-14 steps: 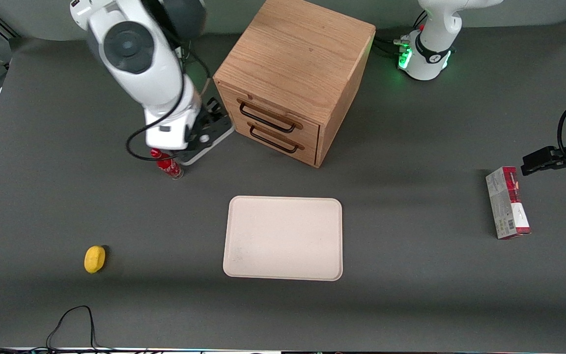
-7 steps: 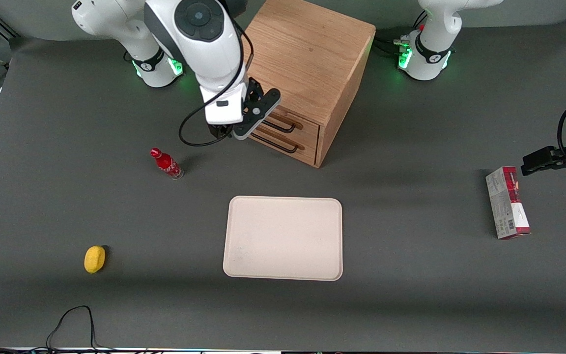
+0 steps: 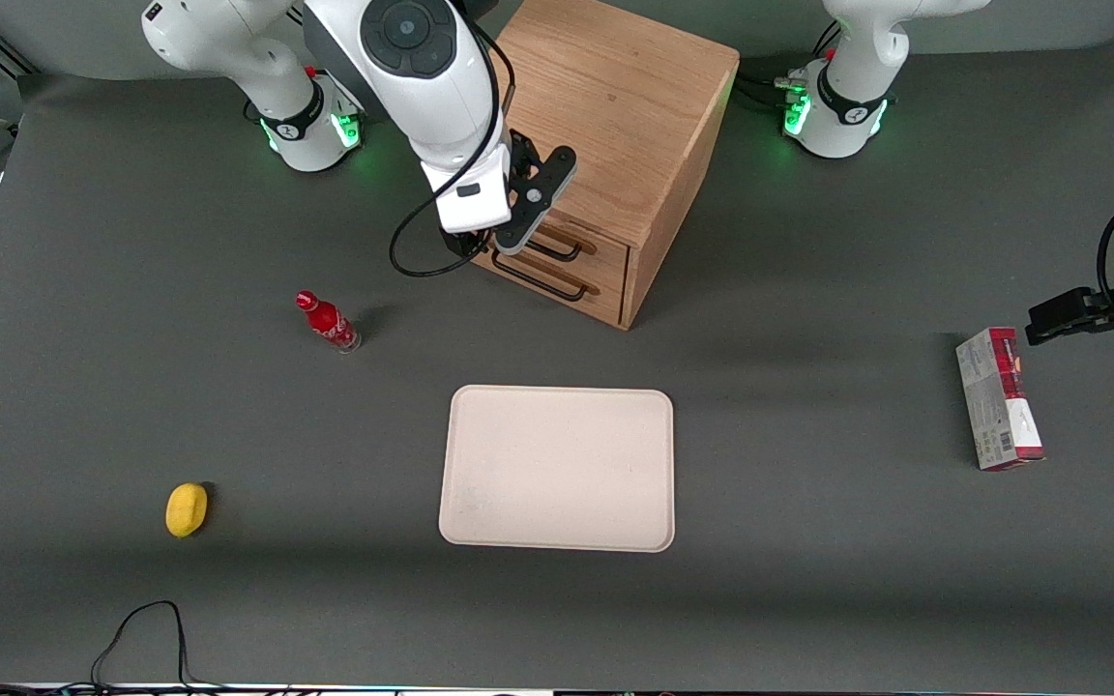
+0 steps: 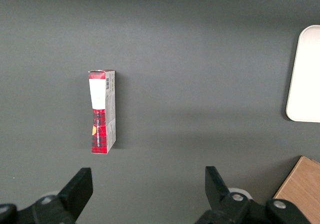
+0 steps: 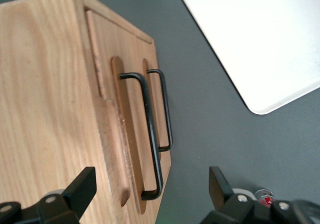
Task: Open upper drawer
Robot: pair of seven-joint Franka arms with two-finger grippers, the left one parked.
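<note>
The light oak cabinet stands at the back of the table. Its upper drawer sits flush with the cabinet front, and its black wire handle is partly covered by my arm. The lower drawer's handle shows below it. My gripper hangs over the cabinet's front top edge, at the end of the upper handle toward the working arm's end. In the right wrist view the gripper is open wide. The upper handle runs between its fingers, untouched. The lower handle lies beside it.
A pale tray lies nearer the front camera than the cabinet; it also shows in the right wrist view. A red bottle and a yellow object lie toward the working arm's end. A red-and-grey box lies toward the parked arm's end.
My gripper has swung from above the red bottle across to the cabinet's front, and now hangs over the upper drawer's handle. The drawer has not moved.
</note>
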